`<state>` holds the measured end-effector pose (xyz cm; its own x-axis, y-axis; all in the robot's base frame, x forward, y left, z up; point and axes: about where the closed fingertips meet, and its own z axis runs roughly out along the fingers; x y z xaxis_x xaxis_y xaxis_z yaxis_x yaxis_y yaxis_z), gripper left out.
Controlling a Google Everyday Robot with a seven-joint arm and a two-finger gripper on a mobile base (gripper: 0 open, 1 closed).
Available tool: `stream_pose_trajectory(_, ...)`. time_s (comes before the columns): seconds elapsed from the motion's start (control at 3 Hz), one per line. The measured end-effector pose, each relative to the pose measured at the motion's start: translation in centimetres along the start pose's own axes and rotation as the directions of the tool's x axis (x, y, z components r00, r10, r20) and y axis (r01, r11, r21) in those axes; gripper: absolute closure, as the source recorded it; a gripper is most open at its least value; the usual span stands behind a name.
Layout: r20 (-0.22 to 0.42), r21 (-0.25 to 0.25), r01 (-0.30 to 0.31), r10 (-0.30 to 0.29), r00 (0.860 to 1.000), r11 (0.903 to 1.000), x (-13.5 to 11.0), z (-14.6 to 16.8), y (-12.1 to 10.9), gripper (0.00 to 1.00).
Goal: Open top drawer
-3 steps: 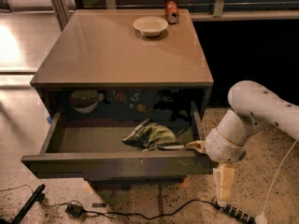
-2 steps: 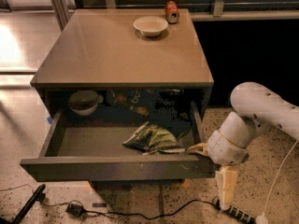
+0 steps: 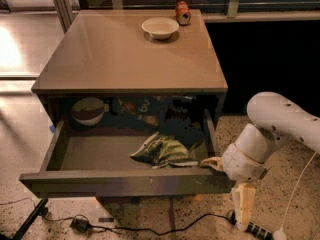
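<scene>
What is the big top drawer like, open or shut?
Open. The top drawer sticks out from the cabinet, showing a crumpled bag inside. The gripper sits at its front right corner.

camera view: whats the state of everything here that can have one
top drawer: pulled out, open
end effector: at the drawer's right front corner
tabletop bowl: upright
inner bowl: upright, back left
green bag: lying crumpled in the drawer
red can: cannot tell if upright

Top drawer [image 3: 125,183] stands pulled out, a crumpled green snack bag [image 3: 162,151] inside; gripper [image 3: 211,163] sits at its right front corner.
</scene>
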<state>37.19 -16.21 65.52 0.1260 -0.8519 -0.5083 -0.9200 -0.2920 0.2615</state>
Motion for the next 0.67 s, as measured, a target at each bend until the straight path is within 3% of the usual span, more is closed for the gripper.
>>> stream_pose_trajectory(0.67,0.006,-0.005,0.006,-0.006,1.000,1.0000,-0.18,0.03,1.05,0.00)
